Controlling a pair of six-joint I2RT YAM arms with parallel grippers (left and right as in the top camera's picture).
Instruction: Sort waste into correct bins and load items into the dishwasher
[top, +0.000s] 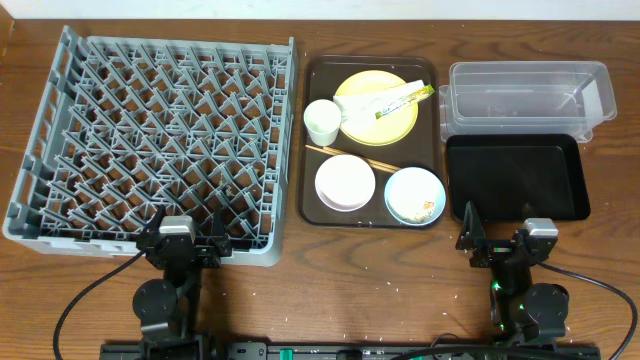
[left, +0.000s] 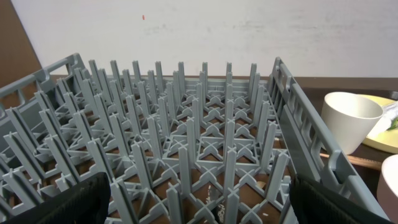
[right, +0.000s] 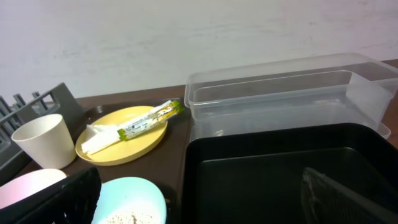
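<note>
The large square grey plastic dish rack (top: 150, 140) takes up the table's left side. To its right, a dark brown serving tray (top: 428, 145) holds the dishes. Further right lie a shallow black rectangular tray (top: 515, 180) and, behind it, a clear plastic rectangular tub (top: 525, 95).

On the brown tray are a round yellow plate (top: 375, 105), a white bowl (top: 345, 182), a light blue bowl (top: 414, 195) and a white cup (top: 321, 121).

The overhead and left wrist views show the thin wooden chopsticks (top: 350, 155), lying between plate and bowls. The overhead and right wrist views show the whitish rice grains (right: 124, 218) in the blue bowl and the white crumpled paper napkin (right: 99, 138) under the yellow-green paper chopstick sleeve (right: 149, 119) on the plate.

The left gripper (top: 187, 245) is at the rack's near edge and the right gripper (top: 497, 245) at the black tray's. The jaws of both stand wide apart.
</note>
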